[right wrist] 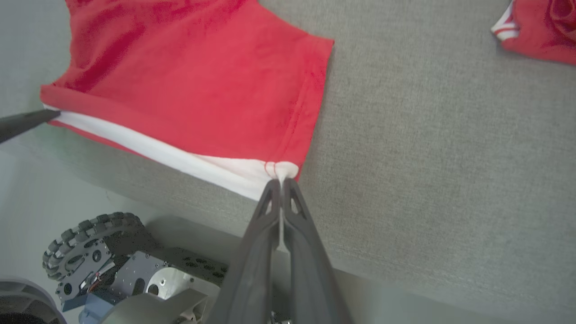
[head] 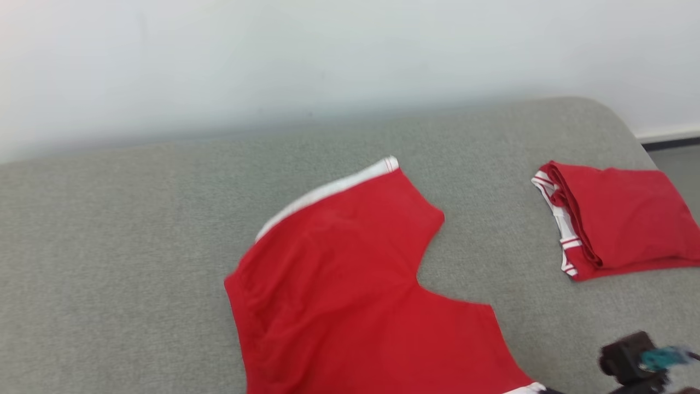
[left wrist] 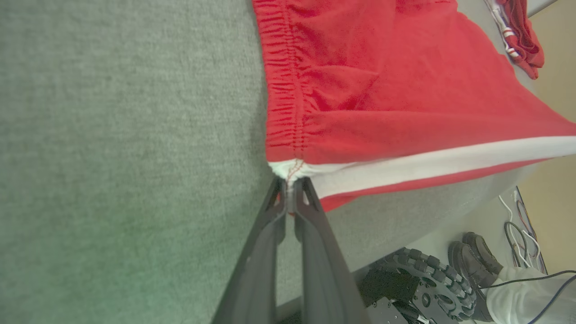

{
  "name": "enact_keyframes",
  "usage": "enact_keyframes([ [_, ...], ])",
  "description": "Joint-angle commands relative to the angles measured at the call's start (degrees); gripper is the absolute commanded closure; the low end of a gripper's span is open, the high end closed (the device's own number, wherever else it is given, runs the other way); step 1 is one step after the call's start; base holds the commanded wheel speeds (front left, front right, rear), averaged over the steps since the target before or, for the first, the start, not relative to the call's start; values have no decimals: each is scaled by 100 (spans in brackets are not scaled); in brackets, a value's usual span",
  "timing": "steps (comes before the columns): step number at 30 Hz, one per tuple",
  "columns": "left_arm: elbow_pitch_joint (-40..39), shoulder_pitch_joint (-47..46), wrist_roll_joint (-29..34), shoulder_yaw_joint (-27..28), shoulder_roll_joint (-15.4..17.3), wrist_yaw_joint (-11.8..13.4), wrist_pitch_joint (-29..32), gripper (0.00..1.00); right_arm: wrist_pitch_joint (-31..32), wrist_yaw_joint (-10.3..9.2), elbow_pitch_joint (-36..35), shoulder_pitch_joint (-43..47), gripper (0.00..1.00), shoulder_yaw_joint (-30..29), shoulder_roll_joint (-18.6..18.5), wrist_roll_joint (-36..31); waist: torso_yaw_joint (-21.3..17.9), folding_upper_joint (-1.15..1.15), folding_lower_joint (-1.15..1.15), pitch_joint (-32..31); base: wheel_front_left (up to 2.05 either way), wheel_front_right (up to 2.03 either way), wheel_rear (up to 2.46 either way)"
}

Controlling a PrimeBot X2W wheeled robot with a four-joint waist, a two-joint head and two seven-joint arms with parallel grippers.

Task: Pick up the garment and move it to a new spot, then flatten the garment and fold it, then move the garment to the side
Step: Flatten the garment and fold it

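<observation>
Grey upholstery, flat red shorts (white-striped)

The red shorts with white side stripes lie spread out.

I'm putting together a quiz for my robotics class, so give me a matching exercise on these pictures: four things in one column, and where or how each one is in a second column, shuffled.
Column one
1. left gripper
2. right gripper
3. spread red shorts
4. folded red garment

Column two
A. lies apart, toward the right side of the grey upholstered surface
B. shut on the shorts' leg-hem corner
C. laid out across the middle of the surface
D. shut on the shorts' gathered waistband corner

Pairs: 1-D, 2-B, 3-C, 4-A
</observation>
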Motion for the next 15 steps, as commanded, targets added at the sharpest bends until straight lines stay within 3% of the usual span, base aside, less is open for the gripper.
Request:
enact_keyframes([
  [1, -120, 141, -43, -2, 21, 59, 24, 100, 5, -12, -139, 81, 100, -173, 134, -66, 135, 1, 2, -117, 0, 0, 0],
  [5, -602, 277, -238, 128, -85, 132, -102, 100, -80, -12, -567, 110, 100, -356, 445, -130, 291, 1, 2, -110, 0, 0, 0],
  [8, -739, 33, -138, 136, -174, 140, -172, 100, -321, -12, -531, -407, 100, -250, 488, -102, 392, 1, 2, -55, 0, 0, 0],
  [15, -448, -996, 68, 79, -690, 191, -221, 100, -981, -12, 737, -2116, 100, 213, 258, -554, 721, 1, 2, 290, 0, 0, 0],
])
